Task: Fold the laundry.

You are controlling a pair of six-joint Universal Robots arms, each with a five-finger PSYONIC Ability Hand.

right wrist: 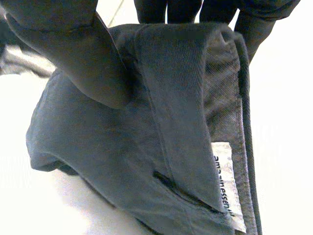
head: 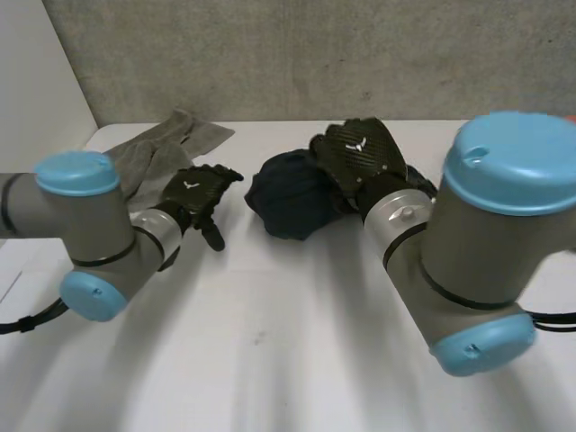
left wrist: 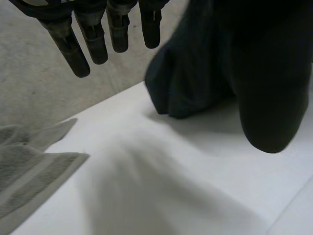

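A dark navy garment (head: 290,196) hangs bunched over the middle back of the white table (head: 288,342). My right hand (head: 360,148) holds its right side. In the right wrist view the thumb (right wrist: 63,49) and fingers (right wrist: 166,10) pinch a thick fold of the garment (right wrist: 161,137), and a white label (right wrist: 226,181) shows at its hem. My left hand (head: 193,195) hovers left of the garment, open with straight fingers (left wrist: 93,36) and nothing in it. The garment (left wrist: 195,73) hangs just past those fingertips.
A grey towel (head: 157,148) lies rumpled at the back left, behind my left hand, and shows beside the hand as the towel (left wrist: 27,171) in the left wrist view. A grey wall (head: 315,54) closes the table's far side.
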